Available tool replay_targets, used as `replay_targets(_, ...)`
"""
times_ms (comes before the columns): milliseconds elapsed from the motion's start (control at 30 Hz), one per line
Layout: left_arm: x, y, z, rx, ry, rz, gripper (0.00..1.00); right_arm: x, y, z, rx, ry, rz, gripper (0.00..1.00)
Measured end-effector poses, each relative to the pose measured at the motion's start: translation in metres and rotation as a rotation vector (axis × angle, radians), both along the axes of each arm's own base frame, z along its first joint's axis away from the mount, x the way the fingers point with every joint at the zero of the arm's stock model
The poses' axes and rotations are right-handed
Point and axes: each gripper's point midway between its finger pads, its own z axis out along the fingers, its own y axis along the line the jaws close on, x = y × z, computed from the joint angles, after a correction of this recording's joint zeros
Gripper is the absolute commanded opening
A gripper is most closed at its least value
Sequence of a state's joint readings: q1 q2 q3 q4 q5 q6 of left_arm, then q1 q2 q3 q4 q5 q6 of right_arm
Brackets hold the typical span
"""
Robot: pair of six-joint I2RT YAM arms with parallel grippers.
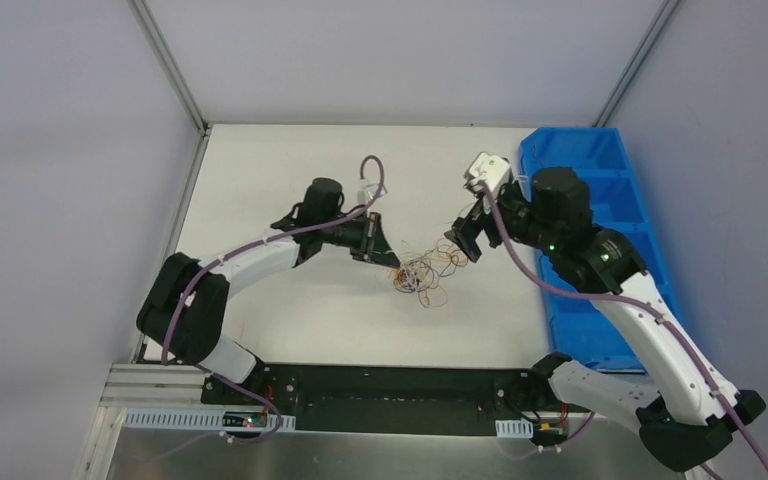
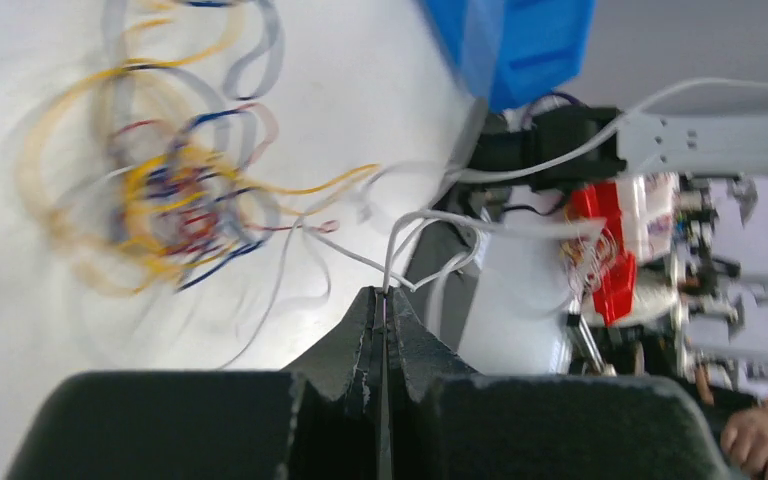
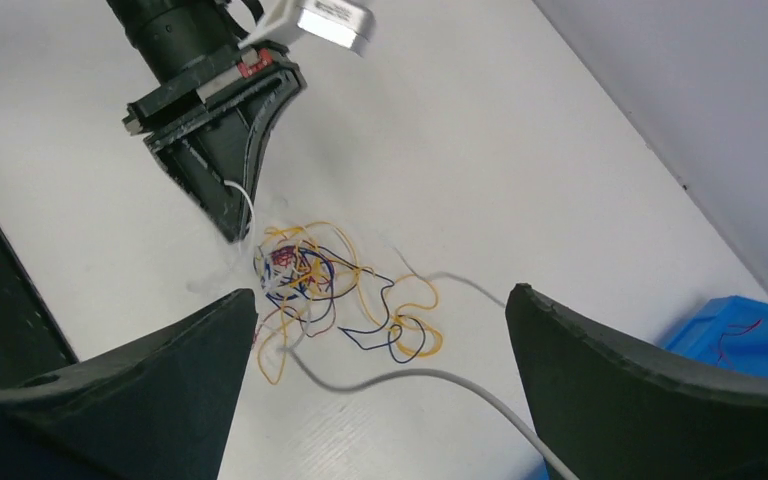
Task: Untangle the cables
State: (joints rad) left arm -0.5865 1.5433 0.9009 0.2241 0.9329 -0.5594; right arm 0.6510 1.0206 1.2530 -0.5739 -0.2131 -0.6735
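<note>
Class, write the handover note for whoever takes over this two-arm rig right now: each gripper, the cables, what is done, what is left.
Left gripper: shut on a white wire at the edge of the clump.
Right gripper: open, holding nothing, at the opposite side of the clump.
Cables: one knotted clump on the table, between the two grippers.
Done: one strand gripped; a red wire separated, in the blue bin.
Left: probably take a second strand with the open gripper, pull apart, and repeat.
</note>
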Motion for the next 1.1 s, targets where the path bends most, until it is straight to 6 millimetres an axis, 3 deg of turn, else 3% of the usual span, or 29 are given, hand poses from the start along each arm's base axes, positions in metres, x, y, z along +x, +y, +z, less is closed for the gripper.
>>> replay_targets(67,0.017,0.029,-0.003,0.022,0.004,0.083,0.00,-0.003,-0.009,0.017,0.087,0.020,-0.051,0.99)
replay_targets(167,0.041,0.068,0.004,0.051,-0.070,0.179,0.00,-0.022,-0.012,0.024,0.154,0.077,-0.038,0.98)
replay_targets(367,0.048,0.112,0.049,0.126,-0.331,0.211,0.01,-0.063,-0.008,0.002,0.121,0.312,0.062,0.99)
replay_targets(400,0.054,0.121,0.053,0.160,-0.368,0.232,0.25,-0.067,-0.006,0.000,0.112,0.351,0.074,0.99)
replay_targets(467,0.069,0.142,0.049,0.263,-0.422,0.285,0.97,-0.075,0.000,-0.002,0.102,0.443,0.110,0.99)
replay_targets(533,0.077,0.163,0.031,0.374,-0.407,0.315,0.99,-0.084,0.007,-0.005,0.105,0.533,0.150,0.99)
replay_targets(633,0.062,0.173,0.017,0.390,-0.334,0.265,0.99,-0.100,0.013,-0.006,0.115,0.632,0.214,0.97)
replay_targets(700,0.053,0.164,0.031,0.322,-0.355,0.233,0.99,-0.111,0.018,-0.002,0.126,0.695,0.269,0.96)
replay_targets(767,0.044,0.142,0.054,0.239,-0.421,0.186,0.99,-0.121,0.023,0.001,0.123,0.741,0.324,0.95)
replay_targets(833,0.032,0.109,0.081,0.136,-0.501,0.121,0.99,-0.131,0.029,0.004,0.107,0.770,0.380,0.94)
replay_targets(933,0.002,0.049,0.105,-0.021,-0.541,-0.024,0.99,-0.145,0.037,0.008,0.082,0.799,0.458,0.93)
replay_targets(1000,-0.008,0.021,0.111,-0.097,-0.539,-0.074,0.99,-0.151,0.041,0.011,0.072,0.808,0.492,0.93)
replay_targets(1100,-0.014,-0.005,0.105,-0.138,-0.505,-0.115,0.99,-0.155,0.043,0.017,0.068,0.806,0.515,0.93)
